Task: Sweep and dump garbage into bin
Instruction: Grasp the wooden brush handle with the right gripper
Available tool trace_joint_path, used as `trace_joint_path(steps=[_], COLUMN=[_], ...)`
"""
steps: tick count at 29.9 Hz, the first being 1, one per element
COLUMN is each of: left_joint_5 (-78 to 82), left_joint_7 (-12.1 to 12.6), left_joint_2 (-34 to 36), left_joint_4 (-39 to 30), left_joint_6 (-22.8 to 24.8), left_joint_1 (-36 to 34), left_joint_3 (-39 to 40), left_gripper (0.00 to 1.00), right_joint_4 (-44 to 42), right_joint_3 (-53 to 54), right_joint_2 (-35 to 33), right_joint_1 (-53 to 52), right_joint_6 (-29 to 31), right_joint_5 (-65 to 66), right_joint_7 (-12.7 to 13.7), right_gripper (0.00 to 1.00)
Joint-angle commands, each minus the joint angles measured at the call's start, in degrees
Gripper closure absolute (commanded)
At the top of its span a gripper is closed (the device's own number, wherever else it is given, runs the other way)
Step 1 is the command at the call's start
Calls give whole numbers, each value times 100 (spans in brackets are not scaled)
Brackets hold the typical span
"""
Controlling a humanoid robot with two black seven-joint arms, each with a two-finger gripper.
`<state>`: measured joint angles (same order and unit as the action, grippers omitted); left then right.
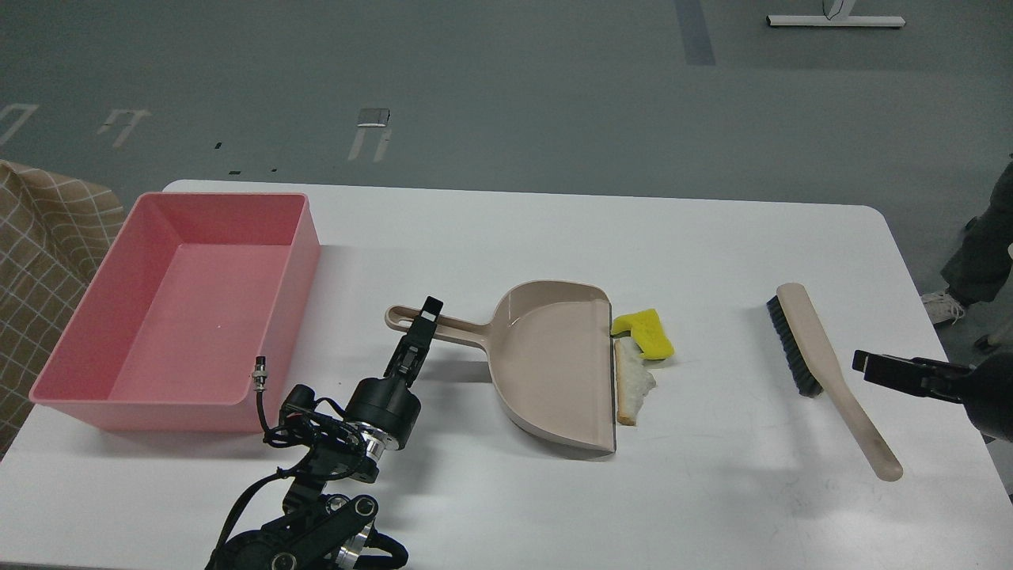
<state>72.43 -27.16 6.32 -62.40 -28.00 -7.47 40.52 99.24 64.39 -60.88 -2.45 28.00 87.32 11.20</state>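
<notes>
The garbage lies on the white table: a yellow notched chunk (645,332) and a bread piece with brown crust (631,381), both against the open lip of the beige dustpan (554,364). The pink bin (294,261) stands at the left, with nothing in it. My left gripper (423,321) is at the dustpan's handle (459,331); its fingers are closed on it. My right gripper (864,364) comes in from the right edge, just right of the brush (823,372), apart from it.
The beige hand brush with dark bristles lies diagonally at the right, its handle end pointing to the front right. A checked cloth (39,237) is beyond the table's left edge. A person's leg and shoe (961,293) are off the table's right side.
</notes>
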Motion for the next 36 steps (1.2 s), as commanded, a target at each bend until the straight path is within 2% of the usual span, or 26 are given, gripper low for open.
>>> trace_joint_path(steps=[1,8,22,36], left_joint_5=[0,-9,-53,-53], left_joint_7=[0,0,9,9], left_joint_2=[9,0,-17,-17], left_joint_4=[0,0,-9,0], left_joint_6=[0,0,0,0], left_joint_1=[0,-26,-71,-106], left_joint_3=[0,0,0,0], left_gripper=[89,89,89,88], right_joint_4=[-1,-62,-352,-467], right_joint_3=[-76,-348,-489,-595], right_joint_2=[-3,181,454,762], right_joint_1=[-1,-45,-107,-115], right_joint_6=[0,0,0,0], right_joint_5=[144,662,1480,1621], right_joint_7=[-4,-215,-312,-312], right_gripper=[4,4,5,5])
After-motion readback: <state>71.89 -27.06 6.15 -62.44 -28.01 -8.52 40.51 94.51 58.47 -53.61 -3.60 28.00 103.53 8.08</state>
